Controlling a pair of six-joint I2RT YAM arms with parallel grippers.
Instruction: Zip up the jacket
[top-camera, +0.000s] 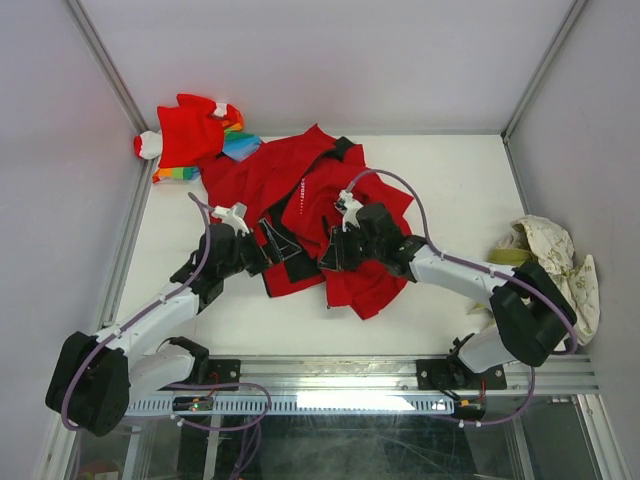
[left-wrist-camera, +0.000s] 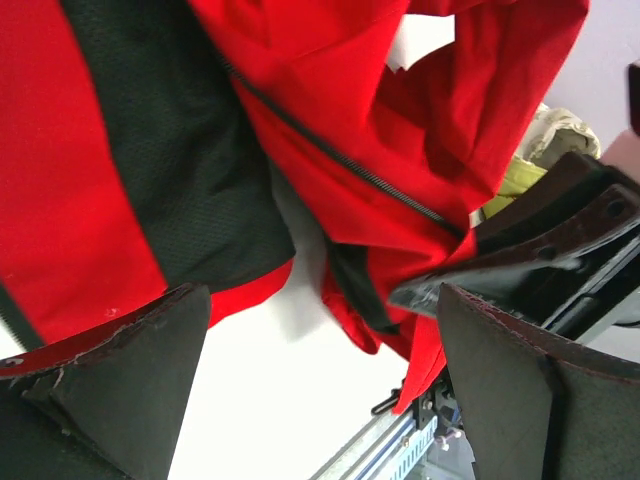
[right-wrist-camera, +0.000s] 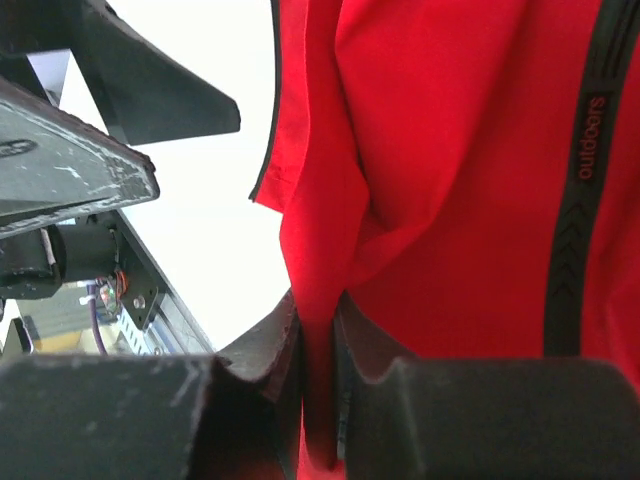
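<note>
While my right gripper (right-wrist-camera: 318, 385) is pinched tight on the red jacket (top-camera: 290, 185) in the middle of the frame, I think to stop it sliding, my left gripper (left-wrist-camera: 320, 300) sits wide open and empty beside the zipper (left-wrist-camera: 345, 160), ready to grab.

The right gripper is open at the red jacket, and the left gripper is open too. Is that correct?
Not quite. The right gripper is shut on a fold of the red jacket, as the right wrist view shows. The left gripper is indeed open.
</note>
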